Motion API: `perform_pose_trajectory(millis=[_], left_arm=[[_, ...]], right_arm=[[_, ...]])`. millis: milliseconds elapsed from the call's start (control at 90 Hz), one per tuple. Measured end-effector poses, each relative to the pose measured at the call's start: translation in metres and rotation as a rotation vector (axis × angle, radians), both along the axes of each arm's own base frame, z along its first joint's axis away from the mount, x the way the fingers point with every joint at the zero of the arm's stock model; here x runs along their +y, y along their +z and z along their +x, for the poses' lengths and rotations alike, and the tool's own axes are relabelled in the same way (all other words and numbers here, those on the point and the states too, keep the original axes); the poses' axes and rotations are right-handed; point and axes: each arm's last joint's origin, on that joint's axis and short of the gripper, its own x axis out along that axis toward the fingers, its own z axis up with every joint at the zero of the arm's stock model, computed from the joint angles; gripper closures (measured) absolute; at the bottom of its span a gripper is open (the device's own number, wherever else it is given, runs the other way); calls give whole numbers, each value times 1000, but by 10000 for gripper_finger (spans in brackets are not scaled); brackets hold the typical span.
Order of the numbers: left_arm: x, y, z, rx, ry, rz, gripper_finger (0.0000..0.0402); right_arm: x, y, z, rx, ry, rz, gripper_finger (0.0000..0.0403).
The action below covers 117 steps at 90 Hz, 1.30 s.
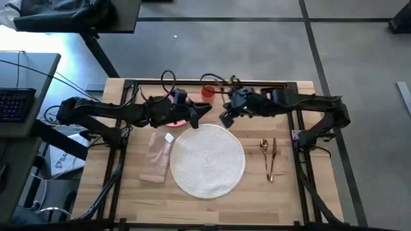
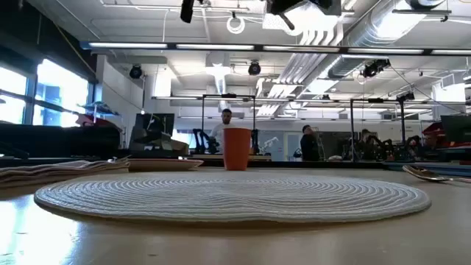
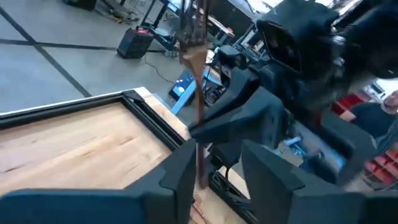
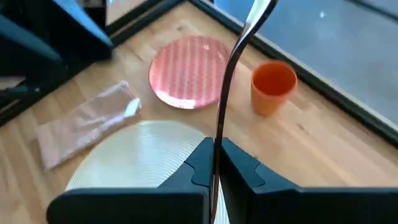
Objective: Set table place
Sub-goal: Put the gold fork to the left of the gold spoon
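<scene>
A: Starting at the left of the bench?

B: Yes. First a beige napkin, flat on the wood, just beside the left rim of the placemat. Behind the napkin, a red-patterned plate, half hidden under the left arm in the high view, near the far edge of the placemat.

A: And on the plate?

B: Only its own pink-red pattern seen. Then the placemat itself: large, round, white, woven in rings, flat in the middle of the bench.

A: Above it?

B: Over the far rim, the left gripper, jaws spread, with a thin copper piece of cutlery standing upright between them. Touching a finger or not: cannot tell.

A: The cup?

B: Small orange cup, upright near the far edge of the bench, apart from the plate, to its right. Inside, only orange wall seen.

A: Further right?

B: Close to the left one, the right gripper, jaws pinching that same upright piece low on its handle. Then, right of the placemat, two more copper pieces side by side on the wood.
</scene>
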Motion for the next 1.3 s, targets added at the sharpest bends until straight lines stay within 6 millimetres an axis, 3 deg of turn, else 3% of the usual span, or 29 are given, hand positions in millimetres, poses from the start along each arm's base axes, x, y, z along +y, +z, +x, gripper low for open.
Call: perform_pose_trajectory(millis=[78,289,467,744,956,1300], left_arm=[[0,1,-2,5,-2,19,272],[-1,-2,-2,50,-48,31,269],[-1,-9,-3,117,-58,23,270],[-2,-11,-3,132,-71,14,270],[-2,-11,-3,132,-71,13,270],[-1,-11,-3,133,-66,13,270]], right_arm=[[-1,-13,-21,18,-19,63,403],[9,-75,-79,-19,-127,329,403],[26,-124,-109,-51,-192,550,403],[58,-190,-125,-25,-247,793,403],[68,-224,-138,8,-367,902,403],[71,-246,-146,-6,-449,952,403]])
